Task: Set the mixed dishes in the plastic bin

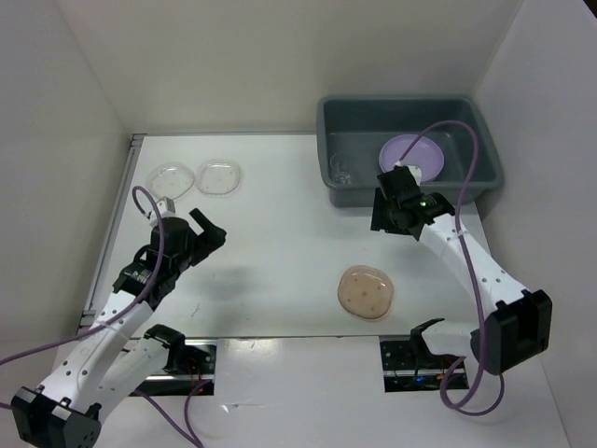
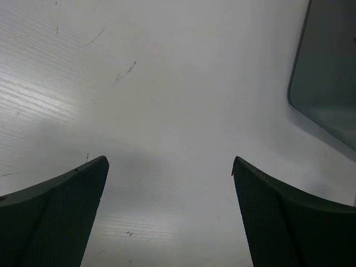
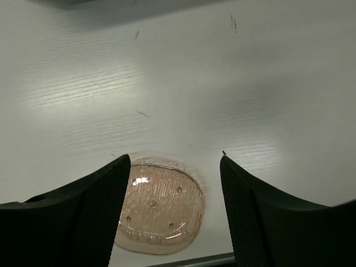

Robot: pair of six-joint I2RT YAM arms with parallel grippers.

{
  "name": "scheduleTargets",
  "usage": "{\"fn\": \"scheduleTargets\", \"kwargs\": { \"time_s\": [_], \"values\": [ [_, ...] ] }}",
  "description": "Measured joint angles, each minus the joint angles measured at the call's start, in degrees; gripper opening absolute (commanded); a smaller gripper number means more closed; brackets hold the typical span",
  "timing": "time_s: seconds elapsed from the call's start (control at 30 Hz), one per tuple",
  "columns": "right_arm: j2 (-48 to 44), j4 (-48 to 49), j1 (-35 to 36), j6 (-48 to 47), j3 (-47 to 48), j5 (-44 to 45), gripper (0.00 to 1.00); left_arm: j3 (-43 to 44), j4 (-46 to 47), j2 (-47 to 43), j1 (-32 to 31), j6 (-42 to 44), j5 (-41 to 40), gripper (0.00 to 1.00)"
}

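Looking down from above, the grey bin (image 1: 350,194) sits at the far right of the table (image 1: 280,252). A purple plate (image 1: 410,152) lies inside it. I cannot see a blue or a pink plate anywhere.

Three plates are not in the bin yet. The tan plate (image 1: 366,291) lies flat near the front edge of the table, right of the middle, closer to the robot than the bin is. The left clear plate (image 1: 173,177) and the right clear plate (image 1: 220,175) lie side by side at the far left.

The right gripper (image 1: 384,222) hangs just by the near wall of the bin. Its jaws are wide apart and it holds nothing. From it, the tan plate lies back toward the robot and a little to the left. In the right wrist view the tan plate (image 3: 158,208) shows low down between the two fingers (image 3: 94,217). I think the right arm should go for this plate, since it is much nearer. The plate is round, so it has no long side to line up with.

The left gripper (image 1: 213,229) is wide apart too, and empty, over bare table. The clear plates lie just past it, away from the robot, so that arm is nearer to them
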Motion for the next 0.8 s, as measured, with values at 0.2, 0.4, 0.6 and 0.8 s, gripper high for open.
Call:
{"fn": "scheduleTargets", "kwargs": {
  "time_s": [0.2,0.4,0.6,0.8],
  "values": [
    [7.50,-1.01,-2.03,1.33,0.70,-3.72,0.71,-0.22,0.00,-0.42,0.02,0.09,1.05,0.99],
    [8.85,-2.10,-2.03,2.21,1.18,-8.15,0.53,-0.79,2.29,2.21,0.02,1.49,7.63,0.99],
    [11.08,-3.52,-0.94,3.98,1.16,-14.69,0.53,-0.94,4.81,7.08,0.02,4.87,14.95,0.99],
    [10.78,-3.82,-0.68,4.94,0.46,-18.80,0.54,-0.83,8.33,14.53,-1.60,8.87,22.82,0.75]
  ]
}}
